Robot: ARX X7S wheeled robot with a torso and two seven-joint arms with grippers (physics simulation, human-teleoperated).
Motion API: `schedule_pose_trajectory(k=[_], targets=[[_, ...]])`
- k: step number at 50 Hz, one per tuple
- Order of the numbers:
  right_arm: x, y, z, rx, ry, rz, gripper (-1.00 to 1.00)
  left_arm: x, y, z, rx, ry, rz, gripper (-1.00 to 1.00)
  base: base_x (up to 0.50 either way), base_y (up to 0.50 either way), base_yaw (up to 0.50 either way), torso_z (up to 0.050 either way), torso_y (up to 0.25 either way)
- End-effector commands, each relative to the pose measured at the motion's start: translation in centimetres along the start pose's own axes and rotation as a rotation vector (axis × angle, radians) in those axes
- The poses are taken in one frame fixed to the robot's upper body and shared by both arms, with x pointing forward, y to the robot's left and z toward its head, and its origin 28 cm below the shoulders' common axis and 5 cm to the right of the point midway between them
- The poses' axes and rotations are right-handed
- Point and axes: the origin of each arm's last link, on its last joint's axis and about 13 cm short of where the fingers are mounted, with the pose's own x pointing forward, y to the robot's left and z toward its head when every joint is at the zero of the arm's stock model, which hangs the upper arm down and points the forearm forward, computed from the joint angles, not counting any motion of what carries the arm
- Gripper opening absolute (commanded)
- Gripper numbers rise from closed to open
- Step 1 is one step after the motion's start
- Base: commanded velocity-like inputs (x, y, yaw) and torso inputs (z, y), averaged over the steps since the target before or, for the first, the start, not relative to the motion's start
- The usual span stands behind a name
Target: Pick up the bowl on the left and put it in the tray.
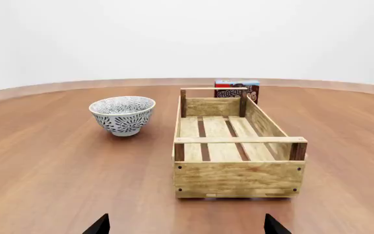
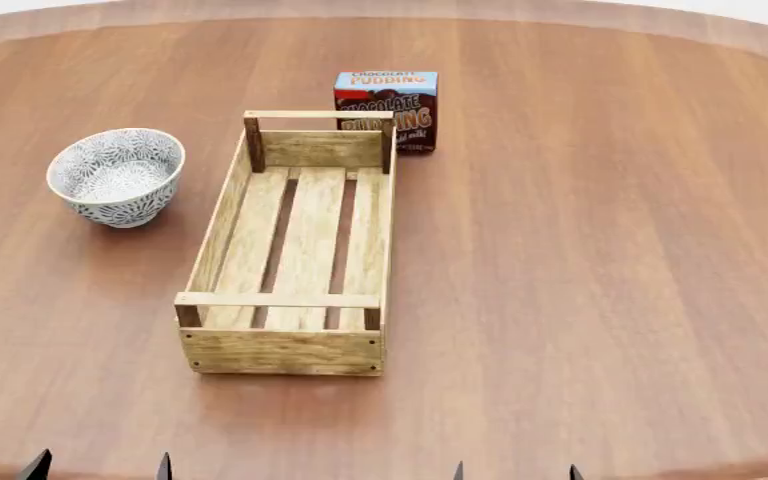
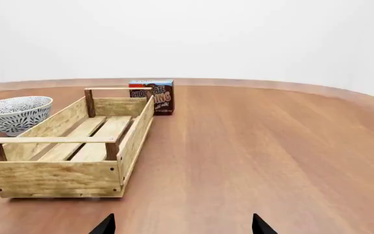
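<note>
At the table's near edge, left hand (image 2: 99, 466) and right hand (image 2: 515, 470) gape, touching nothing.

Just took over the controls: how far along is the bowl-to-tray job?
Nothing looks done yet. The bowl sits upright on the table, left of the tray and apart from it; the tray holds nothing. Nothing is in hand: the left gripper and right gripper show only fingertips at the near edge, spread open. Reaching, grasping, lifting and placing all remain.
</note>
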Motion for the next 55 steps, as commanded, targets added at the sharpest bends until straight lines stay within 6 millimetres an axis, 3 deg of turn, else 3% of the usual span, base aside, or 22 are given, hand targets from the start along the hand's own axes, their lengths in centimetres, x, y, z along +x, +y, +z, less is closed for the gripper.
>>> schedule_pose_trajectory(k=[1,24,55], targets=[[0.02,0.01,-0.09,0.0,0.0,0.0,1.0,0.02,0.0,-0.14,0.0,0.0,0.0,1.0,0.0,0.0,0.0,0.0,0.0],[-0.03,0.06,-0.1,0.003,-0.005,0.001,1.0,0.0,0.05,-0.13,-0.013,0.005,-0.006,1.0,0.0,0.01,0.0,0.0,0.0],[-0.14,0.04,-0.17,0.005,-0.004,0.0,1.0,-0.1,0.06,-0.14,-0.024,0.009,-0.006,1.0,0.0,0.5,0.0,0.0,0.0]])
